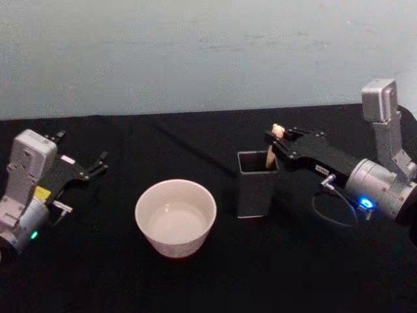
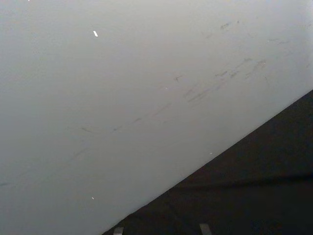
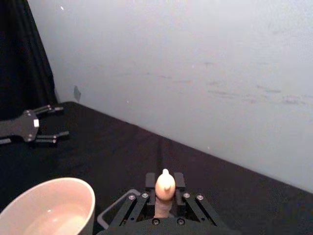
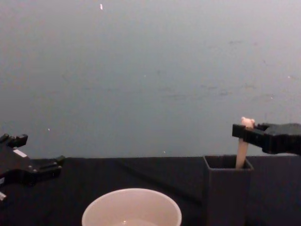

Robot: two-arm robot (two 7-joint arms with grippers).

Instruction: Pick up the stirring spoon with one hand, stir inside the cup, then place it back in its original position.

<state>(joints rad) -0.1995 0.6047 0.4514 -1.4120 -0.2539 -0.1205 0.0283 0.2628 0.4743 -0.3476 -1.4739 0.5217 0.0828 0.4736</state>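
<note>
The stirring spoon (image 1: 270, 156) stands upright in a dark grey square holder (image 1: 256, 192) right of centre, its bear head poking above the rim. My right gripper (image 1: 278, 139) reaches in from the right and is shut on the spoon's top; in the right wrist view its fingers (image 3: 179, 182) press the pale head (image 3: 165, 183) from both sides. The cream-white cup (image 1: 176, 244) sits left of the holder, nearer the front. My left gripper (image 1: 81, 151) rests open at the far left of the table.
A black cloth (image 1: 293, 261) covers the table, and a pale wall (image 1: 195, 52) rises behind its back edge. A gap of bare cloth separates the cup from the holder. In the chest view the holder (image 4: 225, 197) stands to the right of the cup (image 4: 131, 192).
</note>
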